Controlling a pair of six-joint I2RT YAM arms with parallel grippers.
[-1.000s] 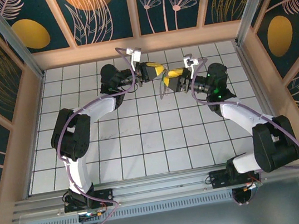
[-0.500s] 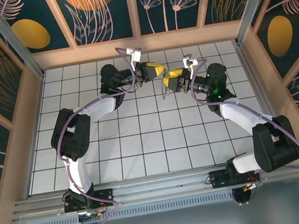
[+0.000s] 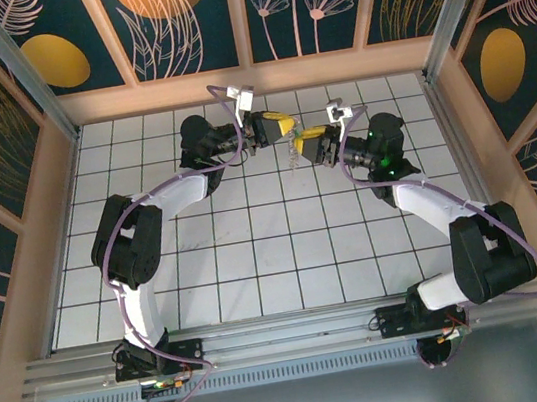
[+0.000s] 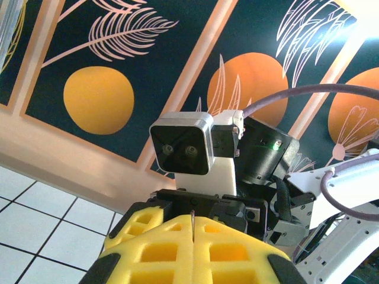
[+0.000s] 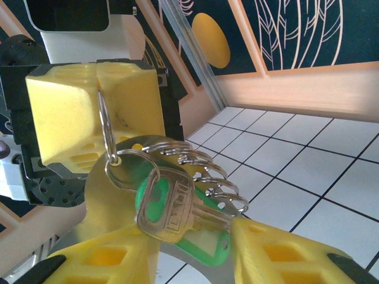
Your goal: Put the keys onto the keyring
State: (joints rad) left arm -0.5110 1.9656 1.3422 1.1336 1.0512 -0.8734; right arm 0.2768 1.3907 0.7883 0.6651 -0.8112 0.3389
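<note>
Both arms meet mid-air over the far tabletop [image 3: 256, 253]. Left hand [image 4: 192, 234] is clamped on the thin keyring [image 5: 104, 121]. The green-headed key [image 5: 169, 207] sits between the right hand [image 5: 189, 255] fingers, grip unclear. Risk: a sideways tug slips the ring from the pads and everything drops.

Your surface [image 3: 258, 263] is a grid of white square tiles ruled by dark lines. A tan wooden rim [image 3: 251, 80] walls it on the left, far and right sides. Along the near edge you have a metal rail [image 3: 288, 331], with the left arm base [image 3: 156, 361] and right arm base [image 3: 415, 319] well apart.
</note>
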